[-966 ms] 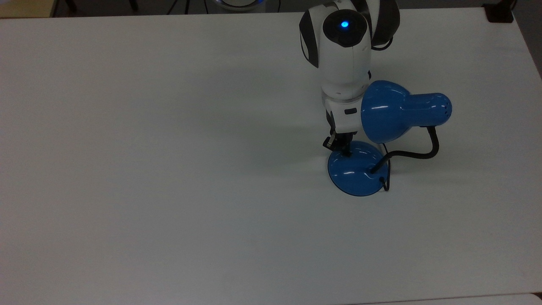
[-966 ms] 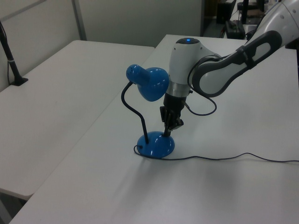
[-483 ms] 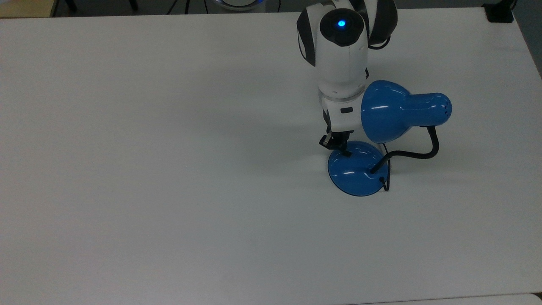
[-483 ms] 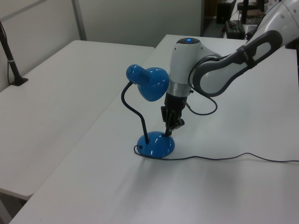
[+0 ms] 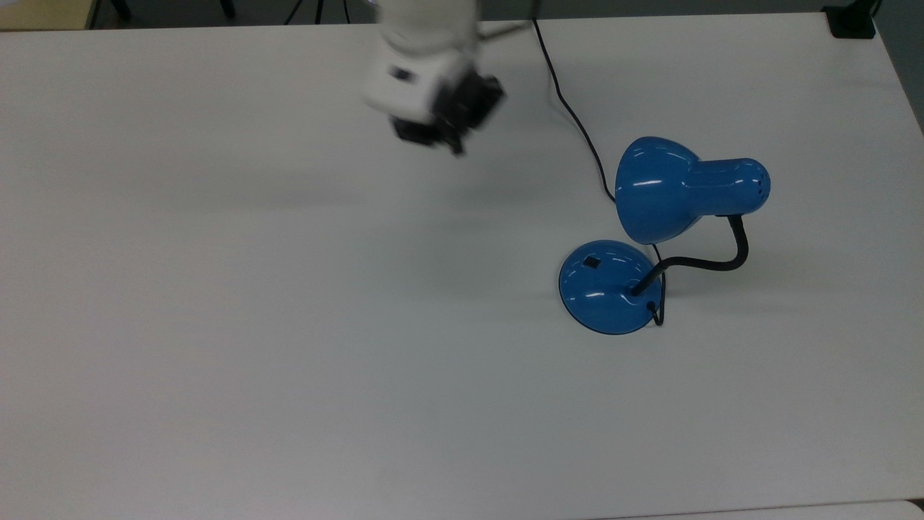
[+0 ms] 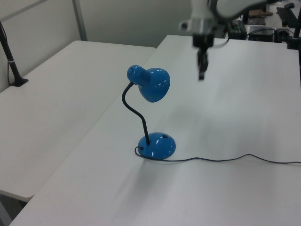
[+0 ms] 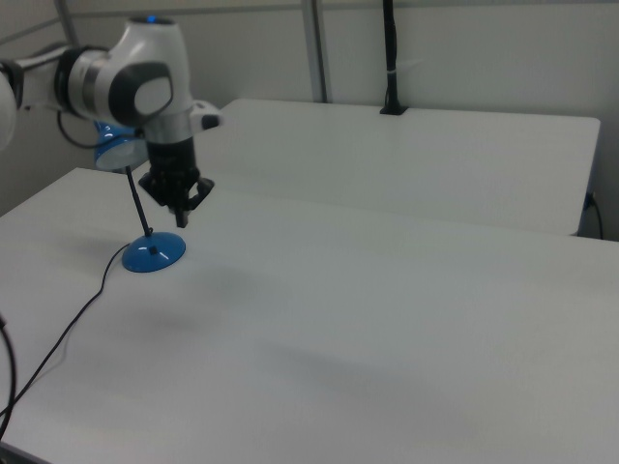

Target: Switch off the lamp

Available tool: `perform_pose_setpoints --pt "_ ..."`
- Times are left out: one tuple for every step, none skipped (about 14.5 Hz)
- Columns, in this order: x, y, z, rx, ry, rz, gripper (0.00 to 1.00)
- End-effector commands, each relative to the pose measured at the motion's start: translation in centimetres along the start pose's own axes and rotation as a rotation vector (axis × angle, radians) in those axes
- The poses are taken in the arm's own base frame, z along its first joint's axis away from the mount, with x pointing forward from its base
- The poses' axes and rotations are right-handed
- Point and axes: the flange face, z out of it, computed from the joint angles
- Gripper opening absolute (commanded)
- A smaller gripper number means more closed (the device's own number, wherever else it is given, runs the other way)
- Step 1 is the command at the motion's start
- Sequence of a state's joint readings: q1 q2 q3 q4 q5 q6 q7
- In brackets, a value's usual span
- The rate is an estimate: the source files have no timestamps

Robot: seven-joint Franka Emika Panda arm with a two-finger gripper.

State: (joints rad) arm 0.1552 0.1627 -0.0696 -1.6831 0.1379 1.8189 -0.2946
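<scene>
On table (image 5: 216, 325) | lamp (image 5: 653, 217) well apart from raised end effector (image 5: 451, 141) | finger opening: shut, holds nothing

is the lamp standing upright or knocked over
Upright. The lamp stands with its round base flat on the table, and its gooseneck holds the shade up above it.

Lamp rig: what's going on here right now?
A robot arm is working on a blue desk lamp standing on a white table. A moment ago the end effector was down on the black switch on the lamp's base; now it has lifted off and pulled away toward the top view's upper left. The lamp stands upright where it was, its cord trailing across the table. No glow shows from the shade.
</scene>
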Motion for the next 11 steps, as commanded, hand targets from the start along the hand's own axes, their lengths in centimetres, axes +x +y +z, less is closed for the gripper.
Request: perform_pose_setpoints --pt "-5.6 6.9 -5.7 -0.064 -0.018 0.332 0.41" --pt "-6.7 7.8 -7.2 -0.078 0.005 0.362 0.99" --pt "-7.5 8.7 -8.2 -0.091 0.02 0.397 1.0" --pt "-8.3 9.9 -8.8 -0.094 0.029 0.433 1.0" --pt "-8.7 10.2 -9.2 -0.095 0.036 0.448 1.0" --pt "-8.8 10.0 -9.2 -0.094 0.029 0.471 1.0" --pt "-8.9 10.1 -9.2 -0.093 0.022 0.511 1.0" --pt "-9.0 10.3 -9.3 -0.096 0.026 0.547 1.0" --pt "-8.9 10.3 -9.5 -0.105 0.029 0.555 1.0" --pt "-9.0 10.3 -9.6 -0.115 0.026 0.559 1.0" --pt "-9.0 10.3 -9.5 -0.117 0.024 0.568 1.0"
